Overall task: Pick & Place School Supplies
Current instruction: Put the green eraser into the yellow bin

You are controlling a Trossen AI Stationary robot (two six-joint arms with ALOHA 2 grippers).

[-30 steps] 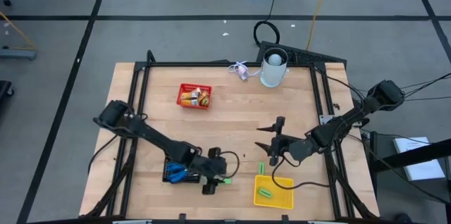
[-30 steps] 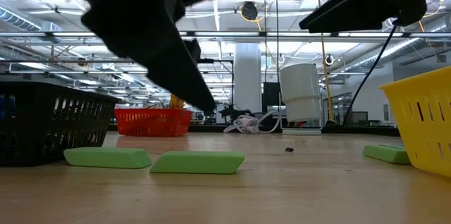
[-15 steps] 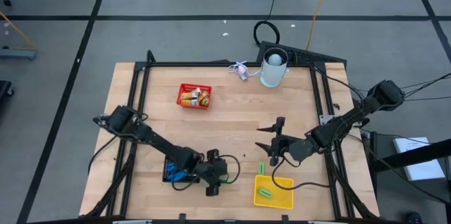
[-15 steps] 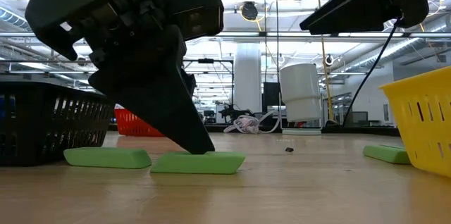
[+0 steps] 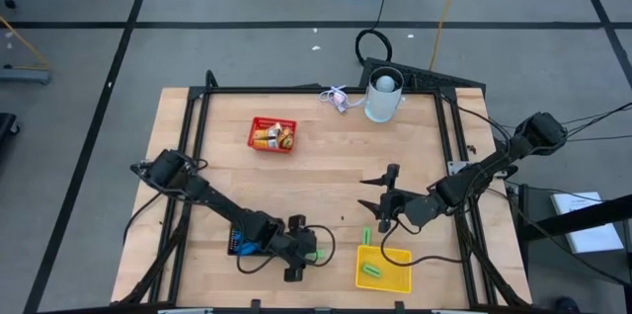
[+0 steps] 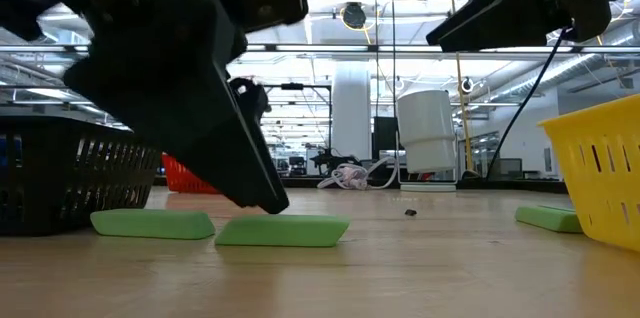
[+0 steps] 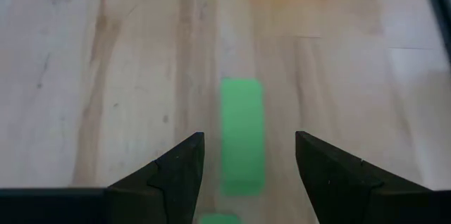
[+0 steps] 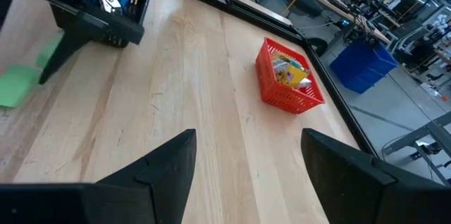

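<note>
A red basket (image 5: 272, 135) sits toward the table's (image 5: 326, 171) far left, and a white cup (image 5: 384, 96) stands at the far edge. A black basket (image 5: 239, 240) sits near the front edge, left of a yellow basket (image 5: 383, 269).

No legible text or labels

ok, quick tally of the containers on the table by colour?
red basket: 1
black basket: 1
yellow basket: 1
white cup: 1
Total: 4
</note>
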